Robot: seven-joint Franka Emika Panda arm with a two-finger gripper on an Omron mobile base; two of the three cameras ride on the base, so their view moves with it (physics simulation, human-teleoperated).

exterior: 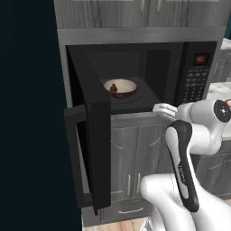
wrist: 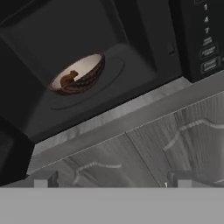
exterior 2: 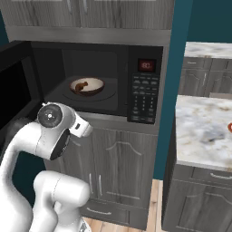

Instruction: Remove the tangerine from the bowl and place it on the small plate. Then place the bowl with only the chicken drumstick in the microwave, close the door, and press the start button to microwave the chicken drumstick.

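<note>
tool (wrist: 109, 179) spread, empty | door (exterior: 92, 149) open | bowl (wrist: 81, 74) in microwave (exterior 2: 145, 86) | drumstick (wrist: 68, 79) half-hidden

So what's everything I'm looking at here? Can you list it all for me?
microwave: one, black, built in under the upper cabinets, red display and grey keypad at its right.
door: one, black, swung wide open to the left.
bowl: one, brown outside and cream inside, on the round tray inside the microwave.
chicken drumstick: one, dark brown, lying in the bowl.
cabinets: several, grey wood grain, above and below the microwave.
counter: one, pale marbled stone, to the right of the microwave.
small red-orange thing: one, at the counter's far right edge, too cut off to name.
gripper: one, white with dark tips, open and empty, in front of the microwave's lower edge.
arm: one, white with dark joints.
</note>
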